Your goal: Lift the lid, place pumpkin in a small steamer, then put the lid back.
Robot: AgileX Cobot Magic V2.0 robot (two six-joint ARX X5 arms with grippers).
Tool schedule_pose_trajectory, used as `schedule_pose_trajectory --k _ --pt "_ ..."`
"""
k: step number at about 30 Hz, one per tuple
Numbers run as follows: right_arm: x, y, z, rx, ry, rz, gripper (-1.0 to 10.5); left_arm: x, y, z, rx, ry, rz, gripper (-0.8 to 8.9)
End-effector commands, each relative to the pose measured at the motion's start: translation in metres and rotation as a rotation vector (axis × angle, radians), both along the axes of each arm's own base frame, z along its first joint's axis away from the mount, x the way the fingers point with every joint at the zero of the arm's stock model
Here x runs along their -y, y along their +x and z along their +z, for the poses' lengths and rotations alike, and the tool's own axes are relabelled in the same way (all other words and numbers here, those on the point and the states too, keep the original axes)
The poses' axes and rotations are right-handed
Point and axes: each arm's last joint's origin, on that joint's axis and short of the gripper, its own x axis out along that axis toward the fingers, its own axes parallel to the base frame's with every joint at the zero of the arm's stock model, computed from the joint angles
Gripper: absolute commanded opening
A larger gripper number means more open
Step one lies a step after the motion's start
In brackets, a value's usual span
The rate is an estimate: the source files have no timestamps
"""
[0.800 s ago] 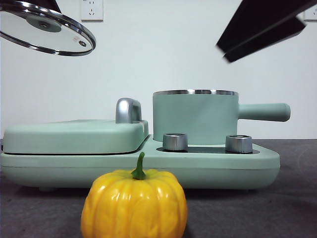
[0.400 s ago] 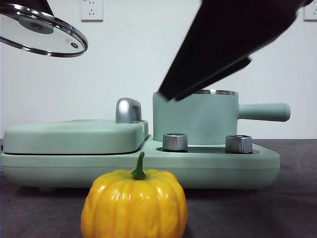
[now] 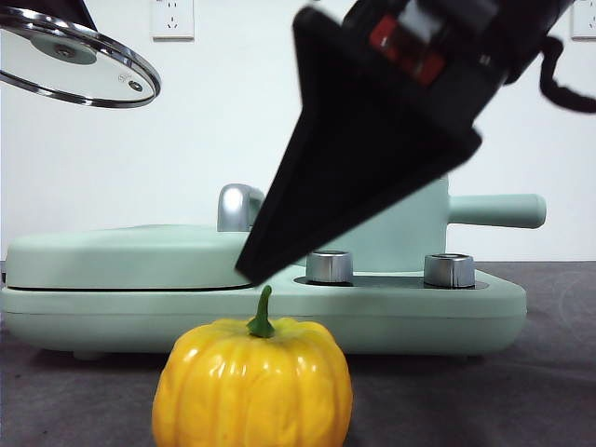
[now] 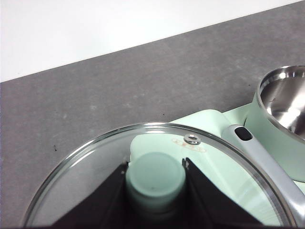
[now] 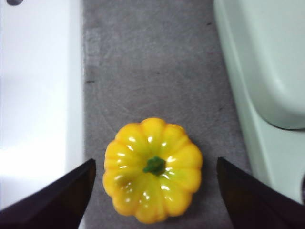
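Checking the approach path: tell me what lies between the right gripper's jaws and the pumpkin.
Nothing. In the right wrist view the right gripper is open, its jaws either side of the pumpkin, with only bare grey table in the gaps.

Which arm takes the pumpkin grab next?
Right. The right gripper is open with a jaw on either side of the pumpkin, which sits on the table. The left gripper is shut on the lid's knob, holding it aloft.

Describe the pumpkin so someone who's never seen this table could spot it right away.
Find the long mint-green appliance base on the grey table. In front of it sits the small glossy yellow-orange ribbed pumpkin with a green stem, the only yellow thing.
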Motion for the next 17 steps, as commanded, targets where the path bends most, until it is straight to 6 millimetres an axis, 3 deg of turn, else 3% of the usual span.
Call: schedule_pose_trajectory --k 1,17 --pt "-0.009 -0.001 -0.002 -0.001 -0.007 0.029 4.0 0.000 0.000 0.007 0.040 -0.012 0.002 0.11" --pt "-0.025 0.006 -0.032 -0.010 -0.067 0.066 4.0 -0.001 0.001 0.007 0.040 -0.010 0.006 0.12"
